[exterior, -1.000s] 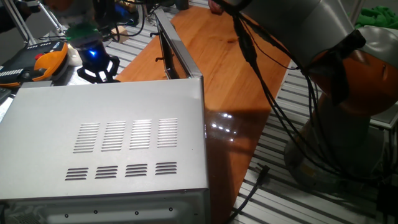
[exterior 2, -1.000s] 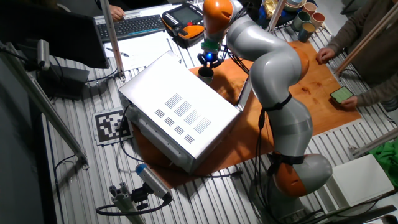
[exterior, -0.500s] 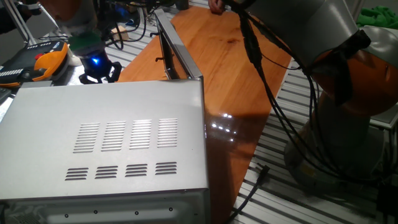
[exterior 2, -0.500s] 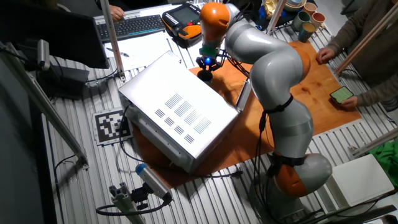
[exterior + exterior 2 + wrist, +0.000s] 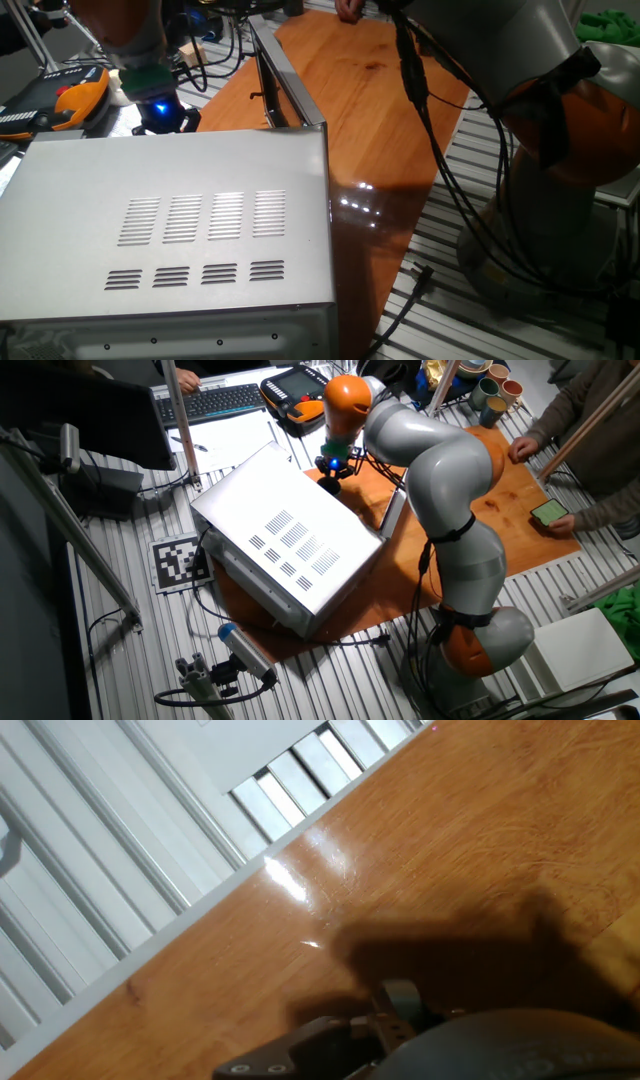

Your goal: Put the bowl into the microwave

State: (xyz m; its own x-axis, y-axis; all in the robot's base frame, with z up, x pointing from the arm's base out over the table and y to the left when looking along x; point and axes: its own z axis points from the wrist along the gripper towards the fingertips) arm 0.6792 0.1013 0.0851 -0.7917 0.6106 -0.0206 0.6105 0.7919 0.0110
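Gripper hovering behind microwave, over wooden table. Jaw slightly open, most likely holding a dark round object.

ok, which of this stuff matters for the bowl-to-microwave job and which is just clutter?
Job: microwave, door open; gripper; bowl, probably the grey rounded shape at the hand view's bottom edge.
Clutter: keyboard; orange teach pendant; mugs; phone; marker tag.

Grey, orange-jointed arm arches up from its base and bends down, its gripper pointing downward with a blue light, fingers slightly apart.
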